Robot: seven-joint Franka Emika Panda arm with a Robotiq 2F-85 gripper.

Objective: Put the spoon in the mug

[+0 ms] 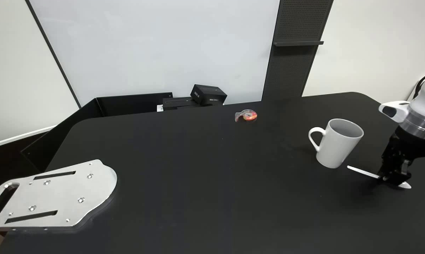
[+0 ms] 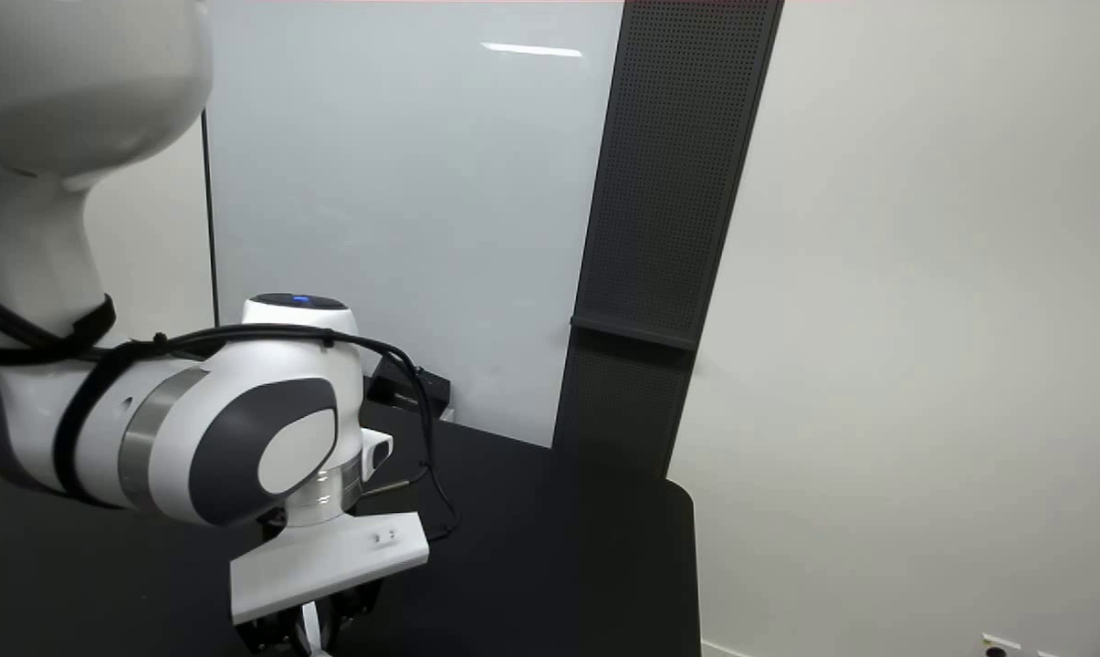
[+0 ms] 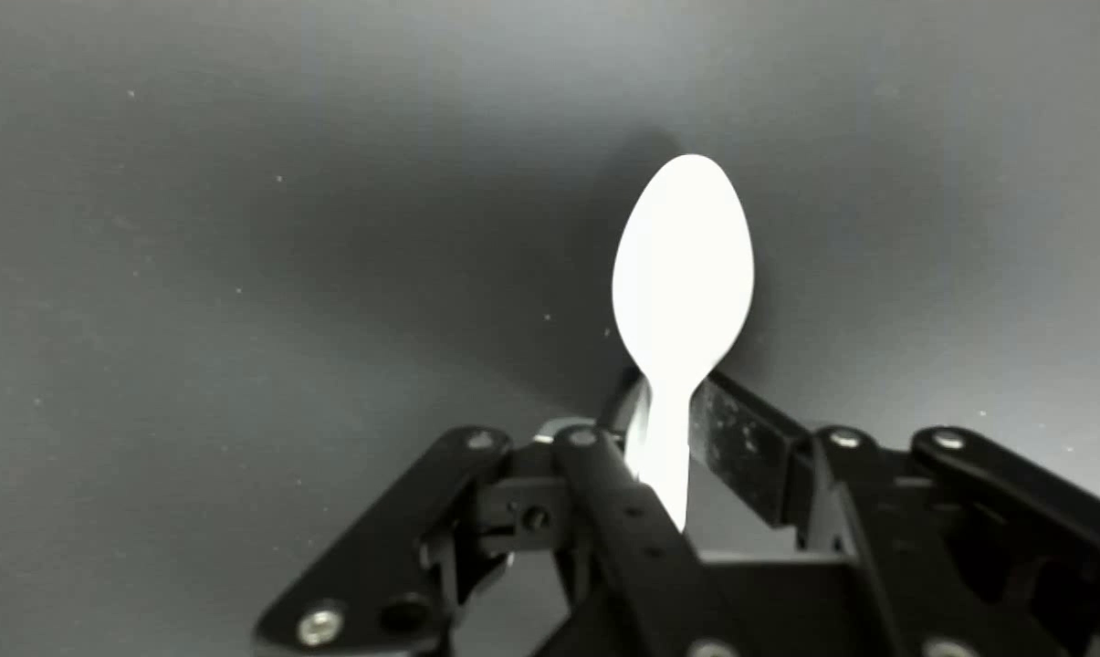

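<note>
The spoon [image 3: 682, 265] is white with an oval bowl and a thin handle. In the wrist view my gripper [image 3: 673, 392] has its two fingertips close on both sides of the spoon's neck, with the bowl sticking out ahead. In an exterior view the gripper [image 1: 392, 178] is low over the table, and the spoon [image 1: 362, 171] lies nearly flat in it, handle pointing toward the mug. I cannot tell whether the spoon touches the table. The white mug [image 1: 334, 146] stands upright beside the handle's end, its loop handle facing away from the gripper. The mug is not visible in the wrist view.
The black table [image 1: 198, 183] carries a tape dispenser [image 1: 248, 115] near its back edge and a flat silver metal plate [image 1: 57, 194] at the far end from the gripper. Black boxes [image 1: 208, 94] stand behind the table, by the wall. Cables [image 2: 358, 339] run along the arm.
</note>
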